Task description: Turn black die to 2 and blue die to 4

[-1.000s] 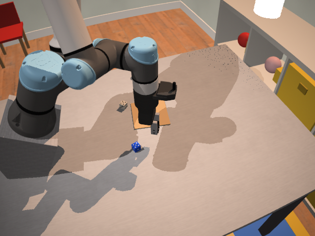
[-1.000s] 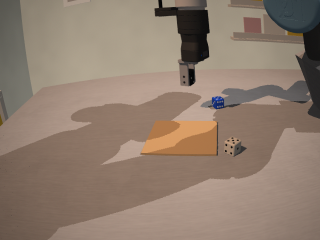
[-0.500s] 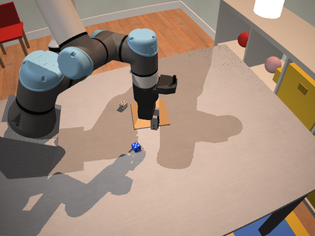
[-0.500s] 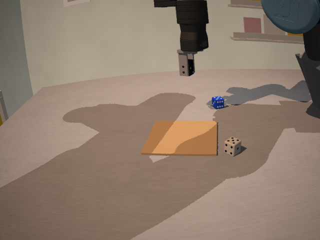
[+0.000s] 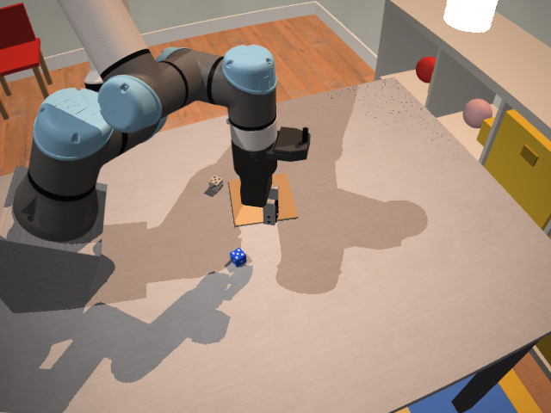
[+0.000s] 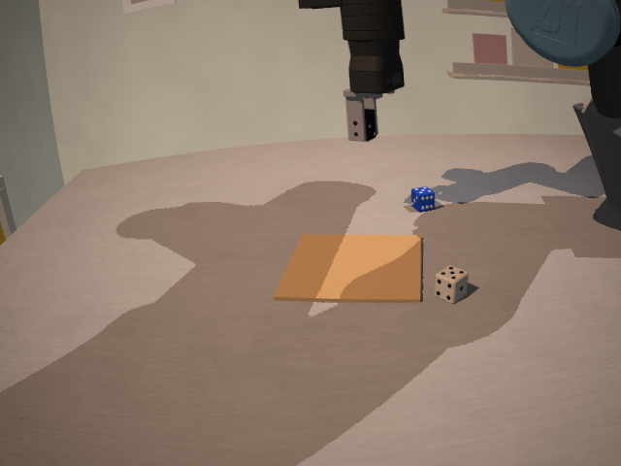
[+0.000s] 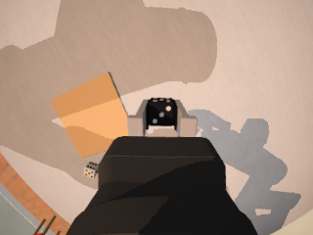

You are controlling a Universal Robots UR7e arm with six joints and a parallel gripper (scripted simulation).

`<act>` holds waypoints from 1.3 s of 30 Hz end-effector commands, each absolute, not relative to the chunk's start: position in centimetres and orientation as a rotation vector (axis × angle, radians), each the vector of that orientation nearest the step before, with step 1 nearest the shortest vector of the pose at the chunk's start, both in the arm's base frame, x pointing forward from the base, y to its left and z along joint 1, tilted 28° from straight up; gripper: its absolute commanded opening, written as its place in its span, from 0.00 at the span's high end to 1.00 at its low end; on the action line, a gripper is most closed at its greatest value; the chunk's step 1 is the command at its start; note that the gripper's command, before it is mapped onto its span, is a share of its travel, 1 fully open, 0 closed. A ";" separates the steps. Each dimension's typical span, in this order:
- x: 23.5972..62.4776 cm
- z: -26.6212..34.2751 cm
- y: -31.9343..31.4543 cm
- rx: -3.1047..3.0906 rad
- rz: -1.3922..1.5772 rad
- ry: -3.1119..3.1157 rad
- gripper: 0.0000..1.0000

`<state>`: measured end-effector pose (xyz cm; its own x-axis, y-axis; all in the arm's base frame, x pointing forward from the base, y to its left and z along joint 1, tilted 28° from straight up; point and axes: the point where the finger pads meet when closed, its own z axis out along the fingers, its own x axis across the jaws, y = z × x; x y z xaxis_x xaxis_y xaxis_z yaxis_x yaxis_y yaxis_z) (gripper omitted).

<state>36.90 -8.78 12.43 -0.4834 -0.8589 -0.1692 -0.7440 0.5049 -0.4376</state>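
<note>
Jaws (image 5: pixel 270 206) (image 6: pixel 362 117) grip the black die (image 7: pixel 161 114) above the table (image 5: pixel 378 311) (image 6: pixel 225 361) (image 7: pixel 254 59); the blue die (image 5: pixel 238 257) (image 6: pixel 422 199) lies off the orange mat (image 5: pixel 286 195) (image 6: pixel 361 268) (image 7: pixel 93 122).

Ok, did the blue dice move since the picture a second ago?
No, the blue die sits in the same spot beyond the orange mat.
</note>
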 end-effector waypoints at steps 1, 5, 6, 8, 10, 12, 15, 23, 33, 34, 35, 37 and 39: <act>36.9 12.5 -8.8 -1.332 -0.436 2.386 0.51; 36.9 12.5 -8.8 -1.332 -0.436 2.386 0.51; 36.9 12.5 -8.8 -1.332 -0.436 2.386 0.51; 36.9 12.5 -8.8 -1.332 -0.436 2.386 0.51; 36.9 12.5 -8.8 -1.332 -0.436 2.386 0.51; 36.9 12.5 -8.8 -1.330 -0.435 2.387 0.51; 36.9 12.5 -8.8 -1.320 -0.433 2.391 0.51; 36.9 12.5 -8.9 -1.261 -0.420 2.417 0.51; 37.1 12.5 -9.2 -1.012 -0.362 2.511 0.51; 37.1 12.5 -9.2 -1.012 -0.362 2.511 0.51; 37.1 12.5 -9.2 -1.012 -0.362 2.511 0.51; 37.1 12.5 -9.3 -0.938 -0.345 2.534 0.51; 37.2 12.5 -9.4 -0.857 -0.326 2.557 0.51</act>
